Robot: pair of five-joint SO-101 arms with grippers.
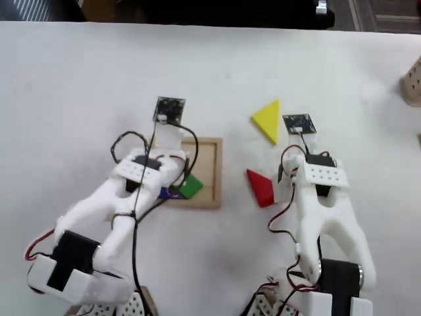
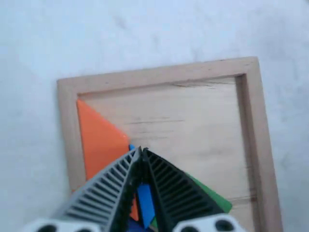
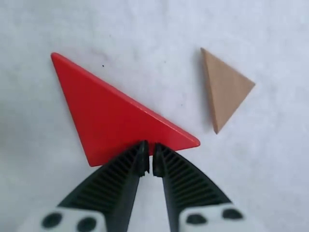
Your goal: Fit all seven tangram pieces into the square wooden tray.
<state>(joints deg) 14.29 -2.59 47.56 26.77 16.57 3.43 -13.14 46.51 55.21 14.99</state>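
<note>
White tabletop (image 1: 79,79) bears a pale wooden tray (image 2: 159,75) holding an orange triangle (image 2: 99,140).

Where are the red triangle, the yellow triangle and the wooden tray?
red triangle (image 3: 115,120): right wrist view, middle of its top face.
yellow triangle (image 1: 268,120): high view, its middle.
wooden tray (image 2: 159,76): left wrist view, bare rim.
</note>
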